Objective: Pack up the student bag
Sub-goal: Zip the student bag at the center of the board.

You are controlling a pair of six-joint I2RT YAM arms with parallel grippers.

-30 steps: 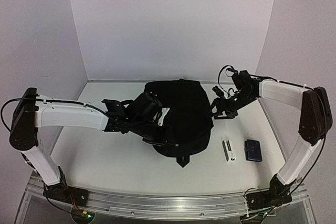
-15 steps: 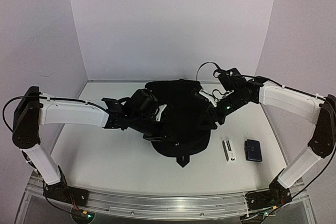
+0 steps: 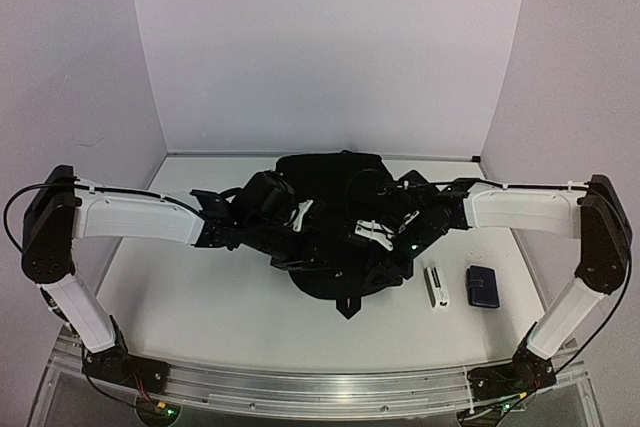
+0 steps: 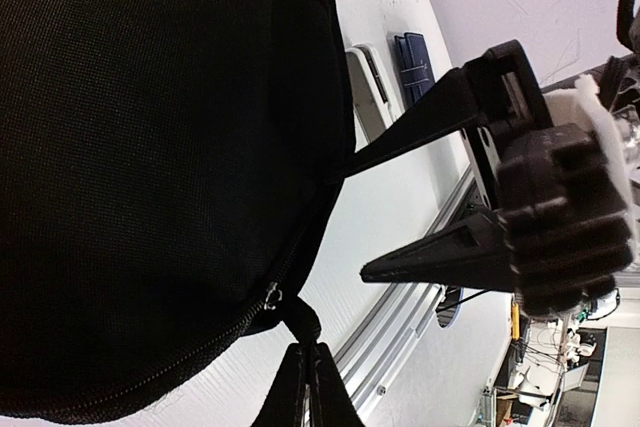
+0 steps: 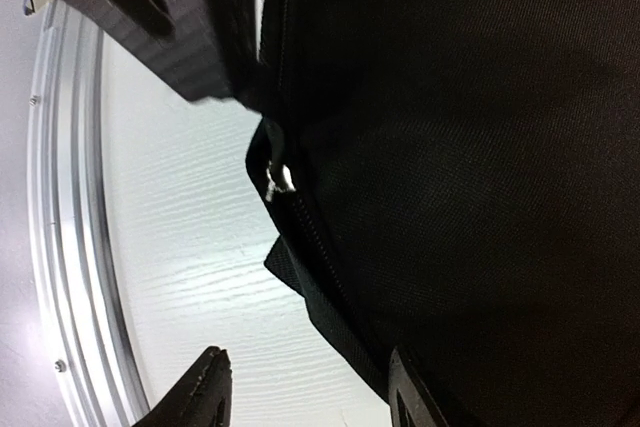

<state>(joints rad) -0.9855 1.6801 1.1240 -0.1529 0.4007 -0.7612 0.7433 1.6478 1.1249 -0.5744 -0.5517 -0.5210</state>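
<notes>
The student bag (image 3: 330, 187), a big black fabric backpack, lies mid-table and fills most of both wrist views (image 4: 150, 147) (image 5: 470, 147). My left gripper (image 4: 306, 387) is shut on a short black webbing tab at the end of the zip, beside the metal zip pull (image 4: 272, 294). In the top view it (image 3: 303, 255) is low over the bag's near left edge. My right gripper (image 5: 308, 397) is open, its two fingers on either side of the bag's edge strap just below the zip pull (image 5: 275, 179). From above it (image 3: 388, 265) sits over the bag's near right edge.
A white oblong object (image 3: 436, 287) and a small dark-blue case (image 3: 483, 286) lie on the table right of the bag, also in the left wrist view (image 4: 372, 87) (image 4: 415, 62). The aluminium rail (image 3: 320, 387) runs along the near edge.
My right arm swung left from beside the bag and came down onto its near right edge, jaws narrowing. The left arm kept its hold and hardly moved.
</notes>
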